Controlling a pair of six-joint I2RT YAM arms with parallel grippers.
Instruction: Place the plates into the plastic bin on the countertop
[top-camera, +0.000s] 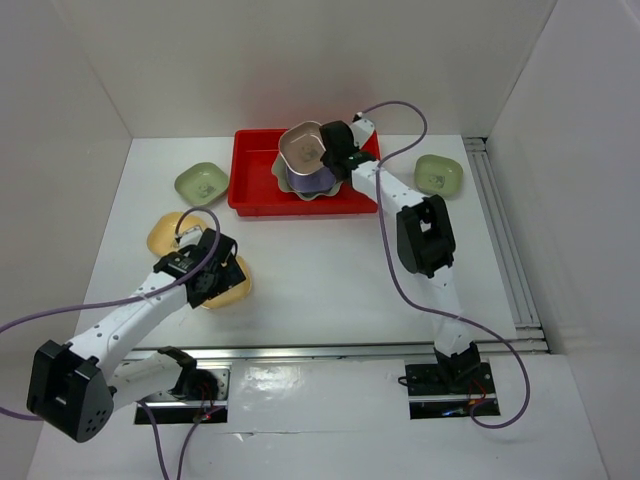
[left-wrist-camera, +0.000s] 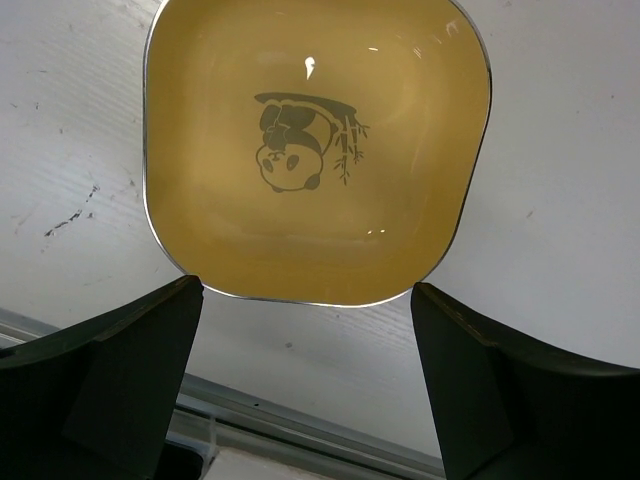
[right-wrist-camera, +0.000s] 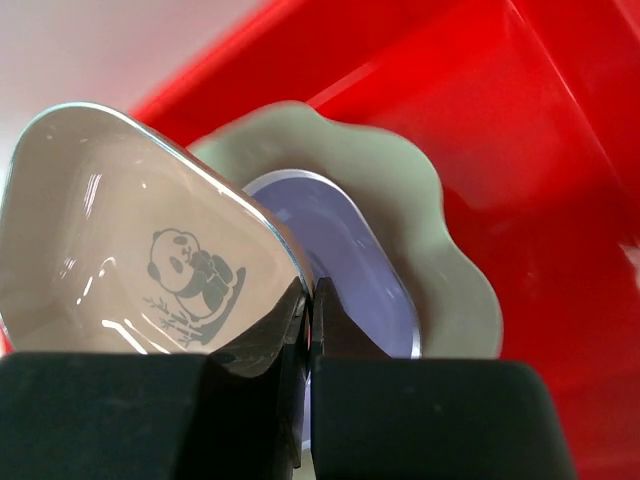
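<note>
The red plastic bin (top-camera: 253, 186) stands at the back of the white countertop (top-camera: 320, 260). In it lies the large pale-green scalloped plate (right-wrist-camera: 440, 230) with a lavender dish (right-wrist-camera: 355, 255) on top. My right gripper (right-wrist-camera: 308, 300) is shut on the rim of a tan panda dish (top-camera: 303, 148), held tilted above the lavender dish. My left gripper (left-wrist-camera: 305, 350) is open just short of a yellow panda dish (left-wrist-camera: 315, 150) lying on the countertop, jaws wider than the dish's near edge. Another yellow dish (top-camera: 172, 232) and two green dishes (top-camera: 201, 182), (top-camera: 439, 174) lie on the countertop.
A metal rail (top-camera: 505, 240) runs along the right side of the countertop and another along the near edge (left-wrist-camera: 300, 415). White walls enclose the left, back and right. Purple cables trail from both arms.
</note>
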